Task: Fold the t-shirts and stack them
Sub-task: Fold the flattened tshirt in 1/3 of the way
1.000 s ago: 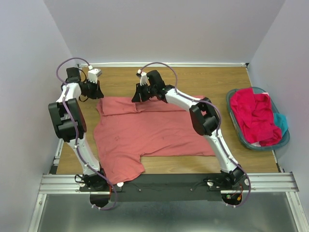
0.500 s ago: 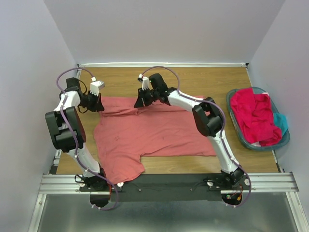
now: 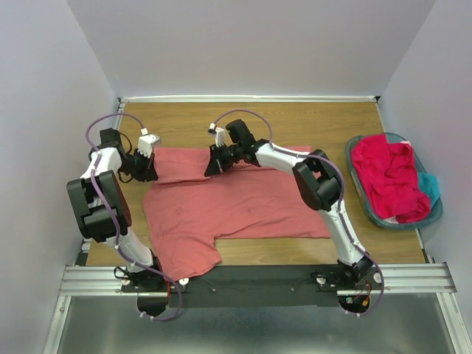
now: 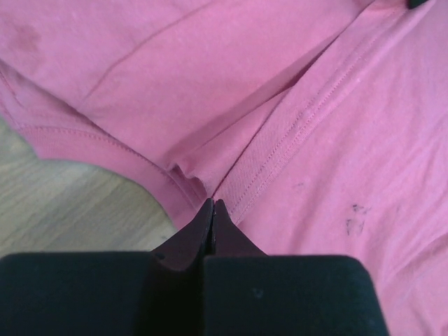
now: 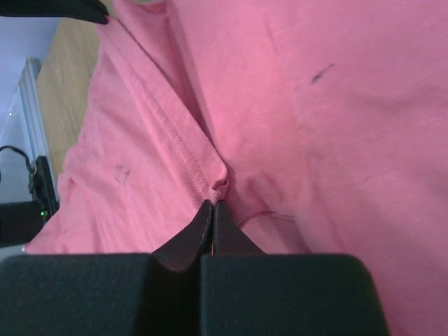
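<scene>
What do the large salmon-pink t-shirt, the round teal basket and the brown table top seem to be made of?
The large salmon-pink t-shirt: soft knit fabric, probably cotton, matte; it wrinkles and shows stitched hems. The round teal basket: likely moulded plastic, with a smooth, even rim. The brown table top: wood or wood-look laminate, matte; grain lines show.

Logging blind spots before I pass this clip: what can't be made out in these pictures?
- Wrist views: how many layers of the salmon-pink t-shirt the shut left gripper and right gripper pinch; the fingers cover it.
- Top view: both grippers' tips are hidden by their own wrists.
- Top view, basket: the teal t-shirt is mostly buried under the magenta-red t-shirt; the shirt count is unclear.
</scene>
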Controlling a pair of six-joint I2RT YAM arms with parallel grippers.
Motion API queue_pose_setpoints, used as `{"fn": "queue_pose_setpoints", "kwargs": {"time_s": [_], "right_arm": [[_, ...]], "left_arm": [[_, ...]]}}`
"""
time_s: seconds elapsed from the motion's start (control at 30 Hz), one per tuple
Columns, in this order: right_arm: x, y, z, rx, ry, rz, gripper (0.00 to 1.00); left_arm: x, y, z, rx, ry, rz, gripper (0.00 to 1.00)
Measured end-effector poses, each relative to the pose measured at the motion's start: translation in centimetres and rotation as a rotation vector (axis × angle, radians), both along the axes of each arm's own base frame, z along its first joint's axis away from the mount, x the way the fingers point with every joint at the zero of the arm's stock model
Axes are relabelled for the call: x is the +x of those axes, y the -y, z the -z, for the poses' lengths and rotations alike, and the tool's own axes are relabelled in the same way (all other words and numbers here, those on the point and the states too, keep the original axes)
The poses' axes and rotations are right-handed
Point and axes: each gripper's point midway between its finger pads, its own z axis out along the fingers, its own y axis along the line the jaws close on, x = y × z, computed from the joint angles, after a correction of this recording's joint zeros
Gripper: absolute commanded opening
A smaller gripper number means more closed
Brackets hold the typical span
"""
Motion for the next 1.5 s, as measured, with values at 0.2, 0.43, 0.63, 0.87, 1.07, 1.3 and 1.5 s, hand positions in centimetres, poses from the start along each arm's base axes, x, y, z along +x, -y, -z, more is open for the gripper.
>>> {"fn": "queue_pose_setpoints", "kwargs": {"time_s": [0.2,0.43,0.63,0.87,1.07,1.3,1.5], "right_arm": [[-1.5,-0.4,-0.6,0.009,-0.001,-0.037,0.0],[-2.3,-0.3,-0.6,0.005,0.001,-0.054,0.13],[-3.5,0.4,0.0,-0.007,-0.014,-0.079,0.54],[-4.1,2.5,-3.1,-0.018,0.017,-0.078,0.54],[3.7,11.0,-8.7,-0.009,0.119,0.133,0.44],[12.1,26.7,-6.4,-0.255,0.189,0.473,0.32],[12.2,29.3,-4.0,-0.434,0.243,0.47,0.27]], "left_arm": [[-1.0,-0.4,0.5,0.028,-0.009,0.012,0.0],[-2.3,-0.5,1.3,0.049,-0.032,0.029,0.0],[-3.0,-0.6,1.8,0.068,-0.045,0.057,0.3],[-2.0,0.2,-0.7,0.088,-0.001,0.133,0.38],[2.8,6.8,-4.8,0.065,0.146,0.266,0.38],[7.4,16.1,-4.8,-0.04,0.168,0.327,0.36],[9.4,20.2,-3.2,-0.085,0.136,0.329,0.35]]}}
